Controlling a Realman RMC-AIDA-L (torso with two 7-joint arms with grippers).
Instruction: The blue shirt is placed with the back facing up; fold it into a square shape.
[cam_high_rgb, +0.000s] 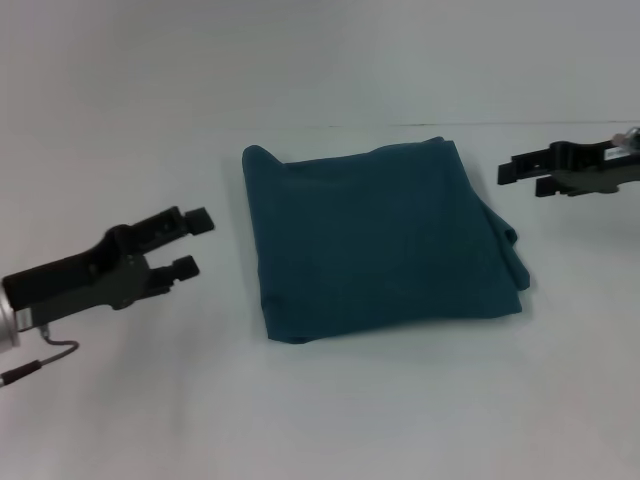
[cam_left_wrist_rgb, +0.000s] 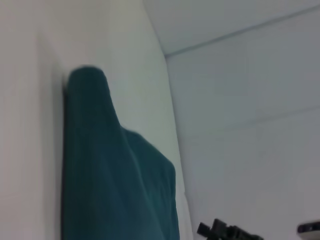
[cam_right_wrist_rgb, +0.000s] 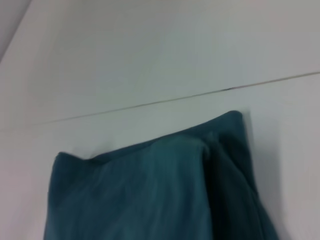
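The blue shirt (cam_high_rgb: 375, 240) lies folded into a rough square in the middle of the white table, plain side up, with a small bulge of cloth at its right edge. My left gripper (cam_high_rgb: 190, 243) hovers just left of the shirt, open and holding nothing. At the right, beyond the shirt's far right corner, my right gripper (cam_high_rgb: 520, 176) is also open and clear of the cloth. The left wrist view shows the folded shirt (cam_left_wrist_rgb: 115, 175) and, far off, the right gripper (cam_left_wrist_rgb: 220, 231). The far edge of the shirt (cam_right_wrist_rgb: 160, 190) shows in the lower part of the right wrist view.
The white table (cam_high_rgb: 330, 410) ends at a far edge line (cam_high_rgb: 420, 125) behind the shirt, with a pale wall beyond. A thin cable (cam_high_rgb: 45, 358) hangs under my left arm.
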